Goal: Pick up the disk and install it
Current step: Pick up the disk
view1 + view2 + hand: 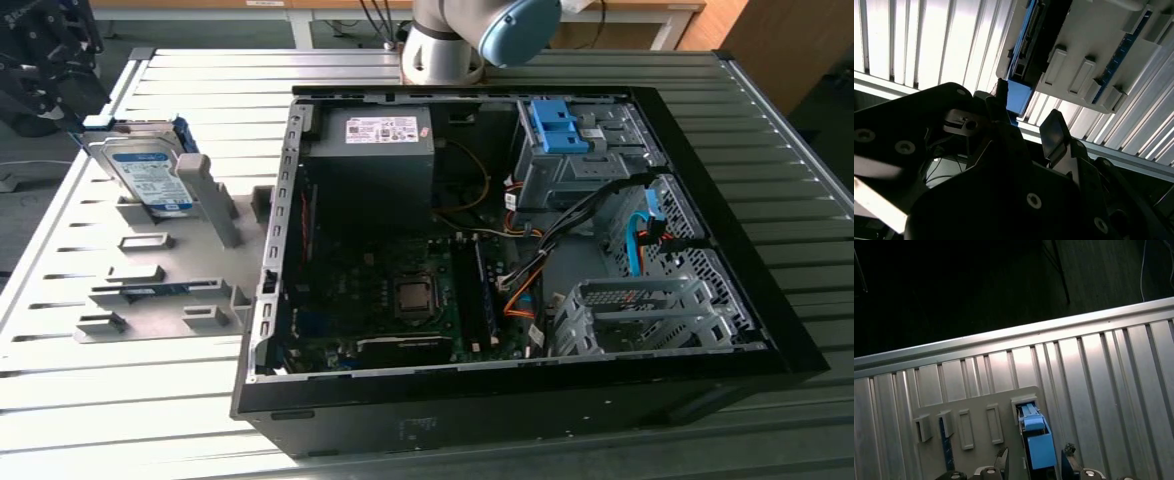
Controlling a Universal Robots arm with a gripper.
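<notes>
An open computer case [747,290] at centre of the exterior view held a motherboard [387,290], cables [627,215] and a blue clip [554,125]. At upper left, the silver disk [144,172], with its white-and-blue label, stood upright in a grey rack [160,300]. In the first wrist view, the gripper [1035,460] was partly open, fingers [1002,460] straddling the disk's blue frame.

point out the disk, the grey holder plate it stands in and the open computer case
disk [144,176]: exterior view, on its white-and-blue label
grey holder plate [187,265]: exterior view, on a bare flat part of its top
computer case [534,412]: exterior view, on its black outer side wall
</notes>
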